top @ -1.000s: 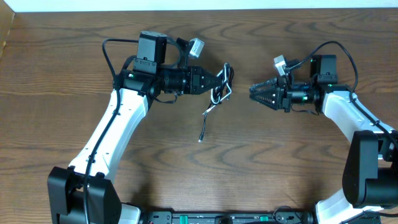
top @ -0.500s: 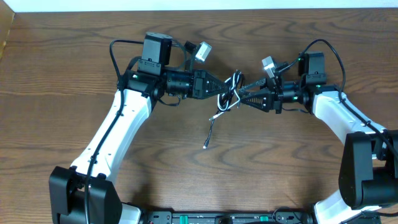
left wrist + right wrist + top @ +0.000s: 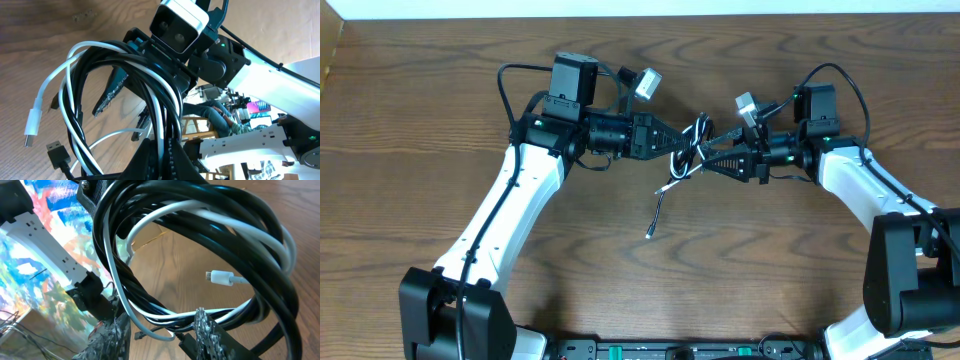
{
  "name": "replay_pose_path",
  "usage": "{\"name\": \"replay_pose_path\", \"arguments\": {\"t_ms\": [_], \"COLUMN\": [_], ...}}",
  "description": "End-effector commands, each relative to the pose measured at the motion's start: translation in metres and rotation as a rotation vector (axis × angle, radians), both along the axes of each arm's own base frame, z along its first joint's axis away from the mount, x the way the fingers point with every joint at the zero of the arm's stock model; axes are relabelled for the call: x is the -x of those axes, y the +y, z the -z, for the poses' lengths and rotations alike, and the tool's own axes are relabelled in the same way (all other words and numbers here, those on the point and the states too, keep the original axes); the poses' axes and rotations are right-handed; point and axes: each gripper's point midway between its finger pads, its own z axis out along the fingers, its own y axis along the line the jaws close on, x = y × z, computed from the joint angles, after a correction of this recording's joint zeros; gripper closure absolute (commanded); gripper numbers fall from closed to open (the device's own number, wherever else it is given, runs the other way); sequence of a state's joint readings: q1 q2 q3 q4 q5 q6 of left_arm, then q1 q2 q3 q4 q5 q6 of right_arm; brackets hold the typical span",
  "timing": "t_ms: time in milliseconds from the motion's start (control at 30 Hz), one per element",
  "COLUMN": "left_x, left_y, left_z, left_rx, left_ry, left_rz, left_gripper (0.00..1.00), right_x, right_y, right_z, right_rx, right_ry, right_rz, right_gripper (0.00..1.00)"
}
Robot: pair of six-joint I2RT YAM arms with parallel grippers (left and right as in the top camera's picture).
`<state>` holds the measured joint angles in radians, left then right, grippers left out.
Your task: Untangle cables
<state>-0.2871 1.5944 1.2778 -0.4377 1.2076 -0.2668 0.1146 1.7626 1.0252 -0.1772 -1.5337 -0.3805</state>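
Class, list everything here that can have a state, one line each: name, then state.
black cable, looped, tangled with the white cable
white cable, looped, tangled with the black cable, plug end loose
left gripper, shut on black cable and white cable
right gripper, open, fingers either side of some loops

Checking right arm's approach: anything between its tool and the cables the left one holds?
Nothing visible. The right tool, jaws apart, sits right at the coiled cables; the left tool, clamped on them, is on the opposite side.
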Motion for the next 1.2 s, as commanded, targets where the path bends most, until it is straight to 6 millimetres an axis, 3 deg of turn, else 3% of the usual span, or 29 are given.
{"name": "replay_pose_path", "arguments": {"t_ms": [0, 167, 333, 433, 600, 800, 967, 1167], "left_x": [0.007, 0.007, 0.003, -0.011, -0.022, -0.020, -0.023, -0.015], "left_y": [-0.001, -0.001, 0.001, 0.010, 0.030, 0.032, 0.038, 0.028], "left_z": [-0.003, -0.003, 0.002, 0.025, 0.055, 0.058, 0.067, 0.083], "left_rx": [0.026, 0.026, -0.004, -0.133, -0.323, -0.340, -0.398, -0.502], "left_ry": [0.018, 0.019, 0.016, -0.022, -0.057, -0.098, -0.101, -0.117], "left_rz": [0.024, 0.024, -0.002, -0.088, -0.176, -0.148, -0.174, -0.160], "left_gripper": [0.93, 0.93, 0.92, 0.92, 0.92, 0.92, 0.92, 0.92], "right_x": [0.006, 0.009, 0.011, 0.011, 0.008, -0.013, -0.019, -0.030], "right_y": [0.004, 0.009, 0.011, 0.011, 0.011, 0.010, 0.009, 0.004], "right_z": [-0.007, -0.007, -0.007, -0.007, -0.004, 0.024, 0.030, 0.045], "right_rx": [-0.025, -0.025, -0.022, -0.015, 0.007, 0.165, 0.202, 0.280], "right_ry": [-0.024, -0.024, 0.003, 0.060, 0.108, 0.224, 0.245, 0.281], "right_rz": [-0.032, -0.047, -0.054, -0.052, -0.037, 0.112, 0.152, 0.238], "right_gripper": [0.63, 0.64, 0.92, 0.99, 0.99, 0.99, 0.99, 0.99]}}
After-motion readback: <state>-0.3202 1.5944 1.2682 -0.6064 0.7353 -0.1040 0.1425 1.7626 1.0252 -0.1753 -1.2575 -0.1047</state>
